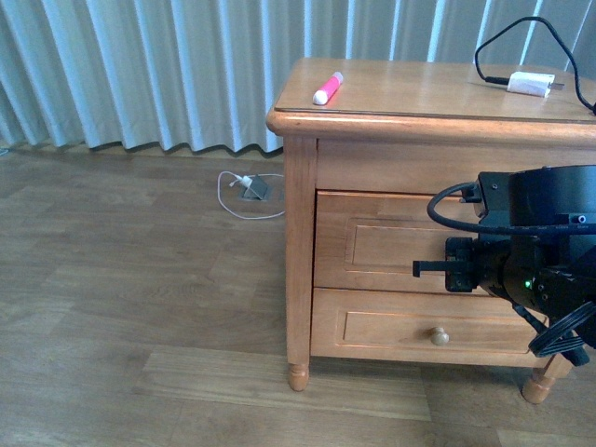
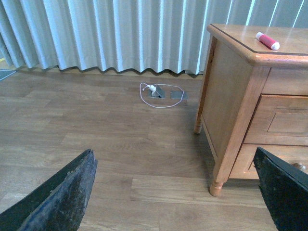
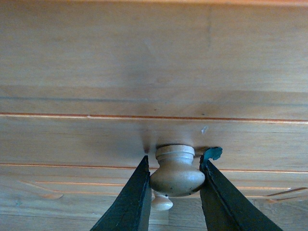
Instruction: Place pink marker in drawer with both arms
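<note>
Pink marker [image 1: 328,88] lies on the cabinet [image 1: 300,233] top near the left front corner, with the white plug [image 1: 530,84] and its black cable [image 1: 498,42] well over to the right. Both drawers look shut. Right arm [image 1: 545,200] sits in front of the upper drawer [image 1: 372,242].

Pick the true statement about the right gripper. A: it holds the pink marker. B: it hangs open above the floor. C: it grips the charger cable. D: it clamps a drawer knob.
D: the right wrist view shows the right gripper closed against both sides of the round knob, while the pink marker lies on the cabinet top.
</note>
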